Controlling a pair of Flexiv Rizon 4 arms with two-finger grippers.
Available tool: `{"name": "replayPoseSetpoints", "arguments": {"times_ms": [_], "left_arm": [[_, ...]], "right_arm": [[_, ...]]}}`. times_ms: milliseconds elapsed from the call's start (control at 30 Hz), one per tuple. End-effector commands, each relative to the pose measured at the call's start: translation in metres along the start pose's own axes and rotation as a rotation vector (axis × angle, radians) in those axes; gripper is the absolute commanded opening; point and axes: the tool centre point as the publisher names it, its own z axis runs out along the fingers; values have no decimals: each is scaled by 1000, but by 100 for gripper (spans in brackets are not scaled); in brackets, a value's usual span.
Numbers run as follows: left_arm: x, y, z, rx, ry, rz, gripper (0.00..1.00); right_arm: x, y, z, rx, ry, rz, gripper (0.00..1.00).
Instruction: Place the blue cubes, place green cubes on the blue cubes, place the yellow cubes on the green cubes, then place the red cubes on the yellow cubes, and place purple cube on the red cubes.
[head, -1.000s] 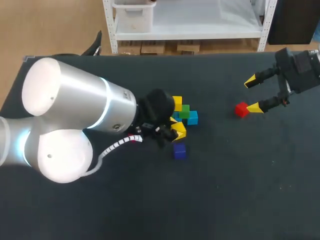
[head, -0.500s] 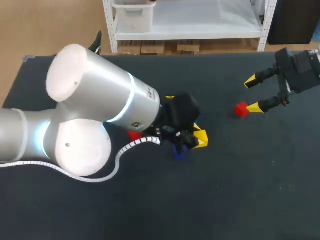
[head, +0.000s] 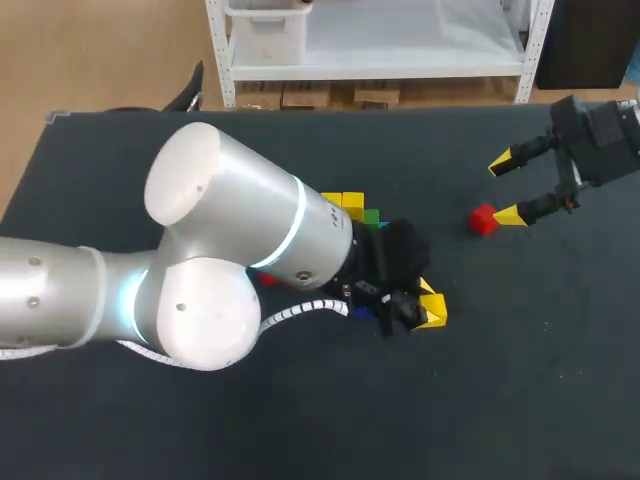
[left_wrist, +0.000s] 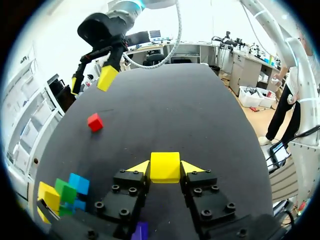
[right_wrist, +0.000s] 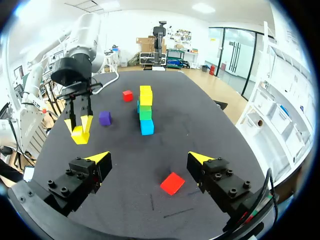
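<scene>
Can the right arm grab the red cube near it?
Probably yes: the right gripper is open, and the red cube lies just ahead of its fingers with nothing in between.

Head view: fixed, high behind the robot, looking down over the whole bench (head: 520, 400).
Left wrist view: close behind the left hand (left_wrist: 165, 167), facing the right hand (left_wrist: 91, 80).
Right wrist view: faces the opposite way.
Shared by all: cube cluster (head: 358, 208) beside the left hand; red cube (head: 483, 219) near the right hand.

A robotics lab; two robot arms (head: 240, 235) at a black table (head: 500, 390) strewn with coloured cubes (head: 352, 204).
</scene>
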Motion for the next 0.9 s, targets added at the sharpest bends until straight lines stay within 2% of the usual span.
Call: {"name": "replayPoseSetpoints", "arguments": {"times_ms": [33,67,100,233,333,367,400,467,633,800,900], "left_arm": [[0,4,11,23,-6,11,20],[0,4,12,25,-8,11,23],[0,4,14,33,-2,20,32],[2,4,18,45,3,15,32],[2,5,18,54,12,27,41],[2,5,18,55,11,26,51],[2,6,18,57,10,25,77],[2,8,17,57,11,26,100],[0,13,4,47,15,19,100],[-15,15,-47,-14,-4,94,100],[-18,15,-84,6,-43,100,100]], "right_arm": [[0,0,0,0,-1,-1,100],[0,0,0,0,-1,-1,100],[0,0,0,0,-1,-1,100],[0,0,0,0,-1,-1,100],[0,0,0,0,-1,-1,100],[0,0,0,0,-1,-1,100],[0,0,0,0,-1,-1,100],[0,0,0,0,-1,-1,100],[0,0,0,0,-1,-1,100],[0,0,0,0,-1,-1,100],[0,0,0,0,-1,-1,100]]}}
